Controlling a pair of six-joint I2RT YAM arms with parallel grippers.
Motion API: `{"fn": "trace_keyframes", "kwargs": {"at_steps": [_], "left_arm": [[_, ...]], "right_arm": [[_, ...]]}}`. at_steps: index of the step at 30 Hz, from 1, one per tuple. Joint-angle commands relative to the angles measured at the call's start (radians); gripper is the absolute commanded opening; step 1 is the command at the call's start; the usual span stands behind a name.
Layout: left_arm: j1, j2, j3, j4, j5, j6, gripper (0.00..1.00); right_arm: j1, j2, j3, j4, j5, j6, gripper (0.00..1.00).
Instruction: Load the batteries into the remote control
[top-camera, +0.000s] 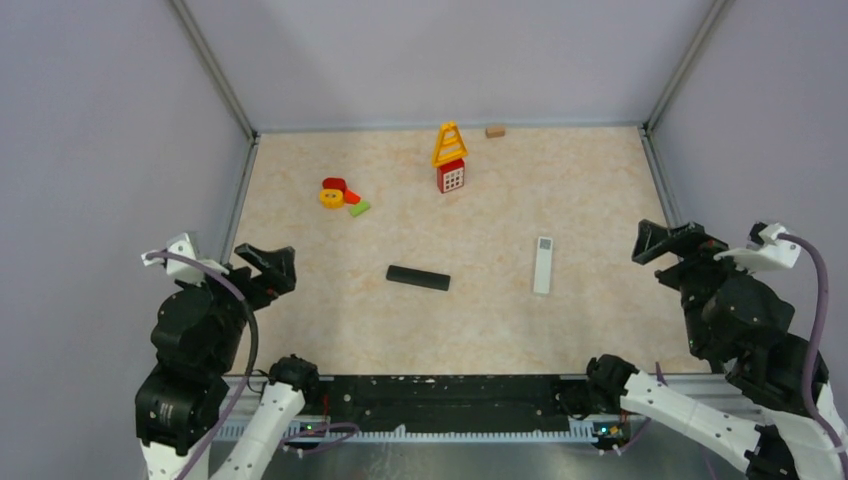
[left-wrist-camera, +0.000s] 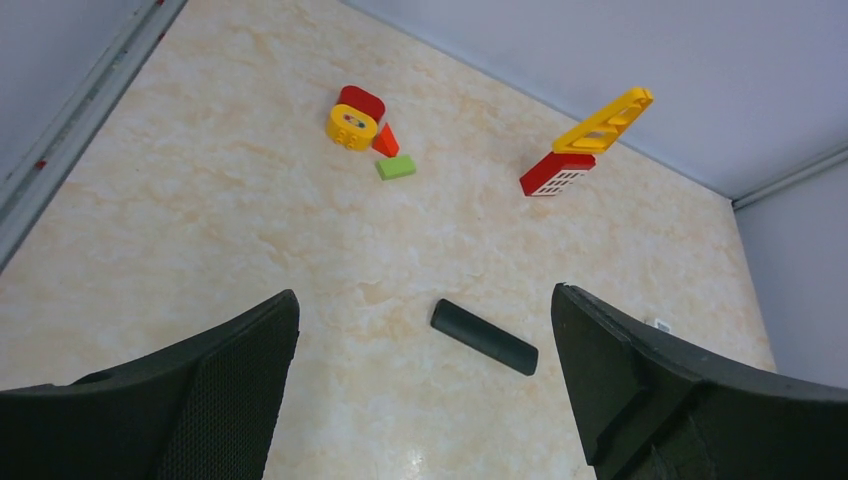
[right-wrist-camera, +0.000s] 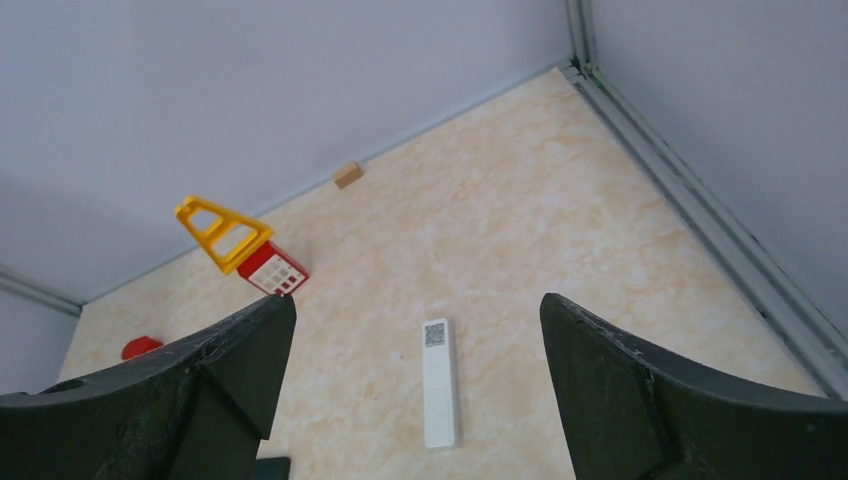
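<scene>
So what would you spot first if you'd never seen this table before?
Probably the bright toys at the far side: a yellow triangle frame perched on a red block, and a small colourful pile of red, yellow and green bits to its left. Then the two remotes lying flat mid-table, a black remote and a white remote to its right.

Left remote (top-camera: 418, 277) and right remote (top-camera: 542, 265) lie apart, block tower (top-camera: 449, 160) behind.

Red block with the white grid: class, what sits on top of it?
A yellow triangular frame stands on the red block. The frame covers the block's top face, so that face cannot be seen.
</scene>
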Motion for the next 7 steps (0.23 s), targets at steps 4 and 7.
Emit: {"fn": "trace_keyframes", "kwargs": {"at_steps": [4, 7], "left_arm": [[0.002, -0.038, 0.052, -0.104, -0.049, 0.036, 0.99], [0.002, -0.045, 0.054, -0.114, -0.051, 0.028, 0.99]], "right_arm": [[-0.004, -0.017, 0.026, -0.079, 0.084, -0.053, 0.95], [-0.005, -0.027, 0.007, -0.067, 0.078, -0.049, 0.95]]}}
